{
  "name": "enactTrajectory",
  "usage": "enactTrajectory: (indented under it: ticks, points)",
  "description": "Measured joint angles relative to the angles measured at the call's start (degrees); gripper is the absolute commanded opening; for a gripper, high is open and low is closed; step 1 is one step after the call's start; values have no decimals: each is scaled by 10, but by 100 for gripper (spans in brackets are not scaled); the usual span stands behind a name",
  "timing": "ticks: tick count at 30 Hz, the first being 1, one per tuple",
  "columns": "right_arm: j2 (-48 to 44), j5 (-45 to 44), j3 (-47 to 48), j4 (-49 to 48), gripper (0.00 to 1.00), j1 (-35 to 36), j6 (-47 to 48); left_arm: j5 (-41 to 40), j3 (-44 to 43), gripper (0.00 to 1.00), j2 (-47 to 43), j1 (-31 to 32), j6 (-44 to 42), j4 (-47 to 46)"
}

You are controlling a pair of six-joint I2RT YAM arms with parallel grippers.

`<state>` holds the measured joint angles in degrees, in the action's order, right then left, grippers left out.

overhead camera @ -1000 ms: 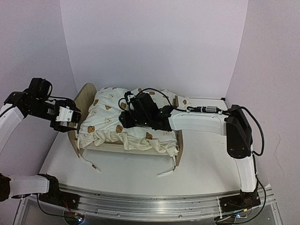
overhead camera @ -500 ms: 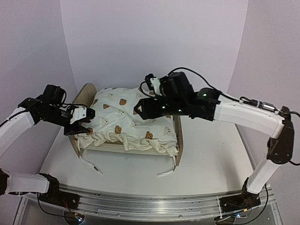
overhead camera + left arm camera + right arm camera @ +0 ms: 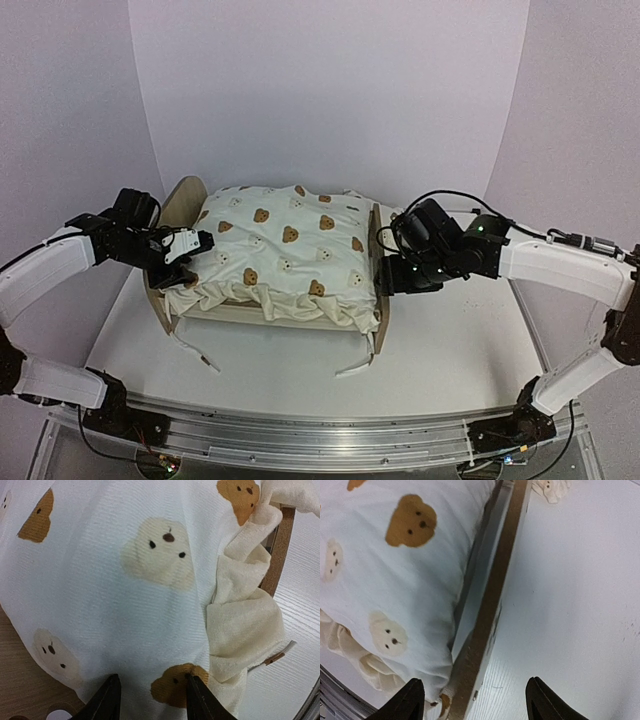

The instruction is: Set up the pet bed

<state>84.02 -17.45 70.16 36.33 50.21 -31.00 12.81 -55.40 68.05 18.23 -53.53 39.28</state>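
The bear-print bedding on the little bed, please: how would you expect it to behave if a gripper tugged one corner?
The bedding is probably floppy: its ruffled edge hangs in loose folds over the bed frame. It looks thin and light, so a corner tug would likely bunch and drag it rather than lift it whole.

The bedding (image 3: 285,250) is cream with brown and tan bear faces, its 6 o'clock ruffle (image 3: 300,310) plain; the bed (image 3: 182,205) is light wood, the table (image 3: 450,340) white.
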Motion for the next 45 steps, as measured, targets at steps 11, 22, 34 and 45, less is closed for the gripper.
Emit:
enactTrajectory:
  ticks: [11,22,34,45]
  points:
    - [-35,46,-30,20,49,-4,-41,127,-63,62,-31,12,-23,71]
    - [89,36,108,8,54,121,46,86,19,56,-63,61,-79,58]
    - [200,-28,140,12,7,121,67,14,64,0,-43,66,-98,-13]
    - [124,38,109,11,0,56,76,-35,77,0,-51,50,-95,-36]
